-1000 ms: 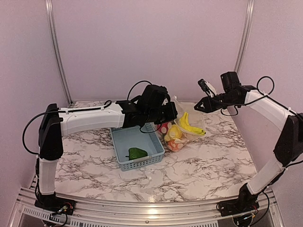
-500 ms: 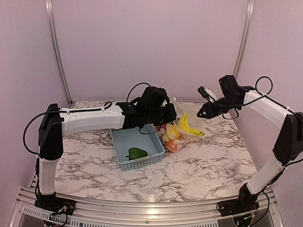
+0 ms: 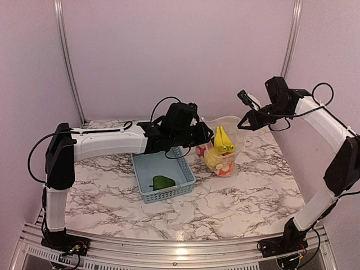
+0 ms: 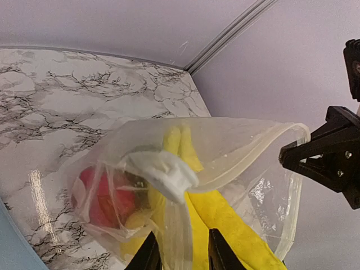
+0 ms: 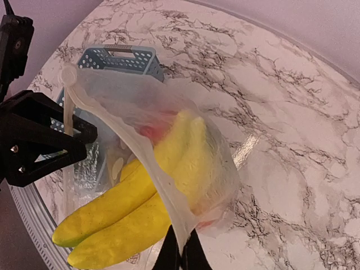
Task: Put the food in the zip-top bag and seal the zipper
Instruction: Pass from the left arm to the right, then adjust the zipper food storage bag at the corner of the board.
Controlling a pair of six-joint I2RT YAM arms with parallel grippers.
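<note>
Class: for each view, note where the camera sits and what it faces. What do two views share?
Top external: above, behind the bases, looking down on the table; both arms show.
Left wrist: by the left hand, facing the zip-top bag; own fingers show.
Right wrist: by the right hand, facing bag and basket; own fingers show.
Shared: both wrists see the bananas.

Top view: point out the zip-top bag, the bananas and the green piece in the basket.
zip-top bag [image 3: 237, 132], top external view, clear upper wall.
bananas [image 3: 221, 140], top external view, middle of the bunch.
green piece [image 3: 163, 182], top external view, its centre.
</note>
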